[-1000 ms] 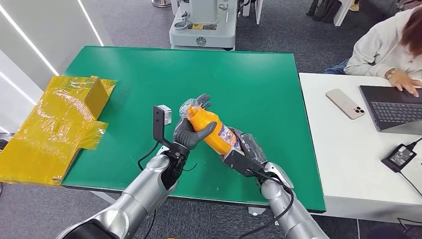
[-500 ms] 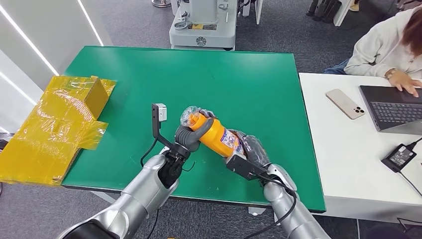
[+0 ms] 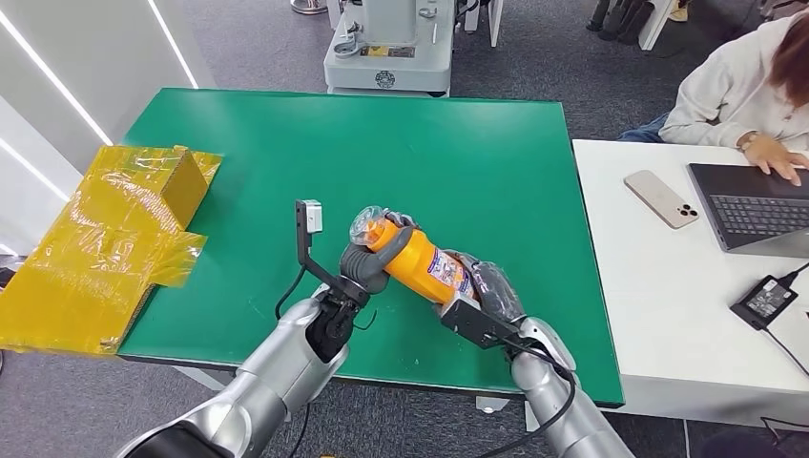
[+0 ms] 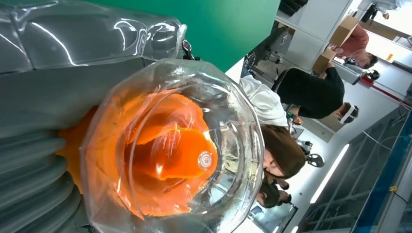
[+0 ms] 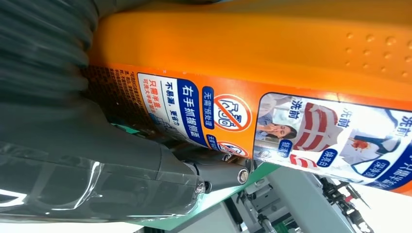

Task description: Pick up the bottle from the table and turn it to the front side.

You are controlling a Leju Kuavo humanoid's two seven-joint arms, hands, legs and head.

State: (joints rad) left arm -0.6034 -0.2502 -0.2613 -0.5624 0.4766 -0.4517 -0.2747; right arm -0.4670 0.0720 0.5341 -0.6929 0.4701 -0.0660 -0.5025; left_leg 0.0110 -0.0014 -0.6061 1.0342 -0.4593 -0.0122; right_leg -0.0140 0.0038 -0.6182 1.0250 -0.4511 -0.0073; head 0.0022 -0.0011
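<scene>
Item: orange bottle (image 3: pixel 420 262), clear domed cap, printed label; held tilted above the near part of the green table (image 3: pixel 477 143), cap end up and to the robot's left.

Handling, as judged: rigid plastic, smooth and likely slippery; weight unknown, contents not visible. Best gripped on the body, where the label is, not the glossy cap.

Held by: left hand (image 3: pixel 367 262), fingers wrapped round the neck just under the cap; right hand (image 3: pixel 487 286), fingers closed about the lower body.

Nearby: yellow wrapped box (image 3: pixel 95 239), well apart at the table's left edge.
</scene>
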